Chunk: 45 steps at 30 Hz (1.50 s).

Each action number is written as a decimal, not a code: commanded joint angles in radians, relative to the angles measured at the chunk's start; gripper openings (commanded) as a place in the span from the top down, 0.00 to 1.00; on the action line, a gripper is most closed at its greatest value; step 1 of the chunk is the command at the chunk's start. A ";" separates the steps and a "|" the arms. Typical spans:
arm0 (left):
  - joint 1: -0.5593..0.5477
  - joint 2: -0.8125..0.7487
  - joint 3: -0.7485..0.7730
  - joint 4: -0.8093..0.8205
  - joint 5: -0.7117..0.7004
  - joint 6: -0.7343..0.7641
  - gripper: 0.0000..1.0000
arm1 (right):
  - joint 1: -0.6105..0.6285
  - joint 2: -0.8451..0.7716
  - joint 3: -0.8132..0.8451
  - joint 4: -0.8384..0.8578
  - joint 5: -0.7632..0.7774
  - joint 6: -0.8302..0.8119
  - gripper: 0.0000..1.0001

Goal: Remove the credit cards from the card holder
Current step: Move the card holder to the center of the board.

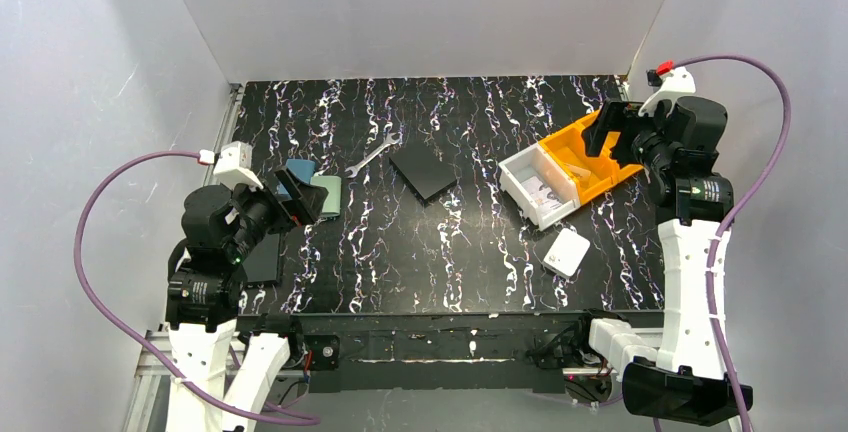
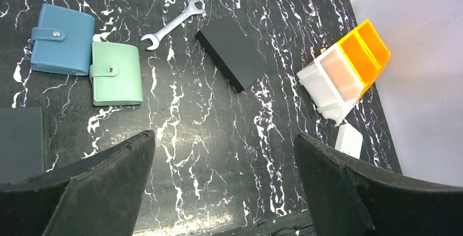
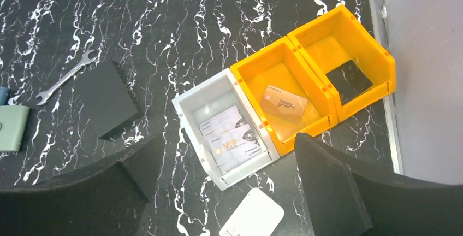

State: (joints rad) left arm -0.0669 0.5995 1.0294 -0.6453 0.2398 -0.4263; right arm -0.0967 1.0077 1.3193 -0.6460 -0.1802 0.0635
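Observation:
The card holder (image 2: 116, 75) is a mint-green wallet lying flat and snapped shut at the table's left; it also shows in the top view (image 1: 330, 195) and at the left edge of the right wrist view (image 3: 12, 128). Any cards inside it are hidden. Loose credit cards lie in bins: white VIP cards (image 3: 235, 137) in the white bin and a tan card (image 3: 284, 104) in the orange bin. My left gripper (image 2: 224, 137) is open and empty, held above the table near the holder (image 1: 300, 197). My right gripper (image 3: 228, 137) is open and empty above the bins (image 1: 610, 132).
A blue pouch (image 2: 61, 46) lies beside the holder. A wrench (image 2: 173, 24) and a black square plate (image 2: 231, 53) lie mid-table. The white bin (image 1: 530, 167) adjoins the orange bins (image 1: 575, 132). A flat white box (image 1: 567, 251) lies nearer. A dark flat pad (image 2: 21, 143) is at the left edge.

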 commanded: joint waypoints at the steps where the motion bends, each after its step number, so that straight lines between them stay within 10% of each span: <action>1: 0.005 -0.001 0.002 -0.008 0.033 0.016 0.02 | -0.001 -0.012 0.041 0.020 0.031 0.035 0.02; 13: 0.006 -0.017 -0.024 0.001 0.102 0.020 0.02 | -0.019 -0.034 -0.033 0.067 -0.075 -0.037 0.02; 22: 0.006 -0.027 -0.065 -0.055 0.176 0.065 0.02 | -0.072 -0.014 -0.082 -0.079 -0.541 -0.434 0.02; 30: 0.005 0.015 -0.107 -0.073 0.208 0.053 0.02 | -0.075 0.031 -0.162 0.030 -0.657 -0.385 0.02; 45: -0.089 0.469 -0.047 -0.021 -0.064 0.179 0.04 | -0.074 0.142 -0.311 0.244 -0.784 -0.383 0.02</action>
State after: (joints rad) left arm -0.0994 0.9951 0.9260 -0.6827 0.2974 -0.2989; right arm -0.1680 1.1381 1.0275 -0.5171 -0.8818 -0.3195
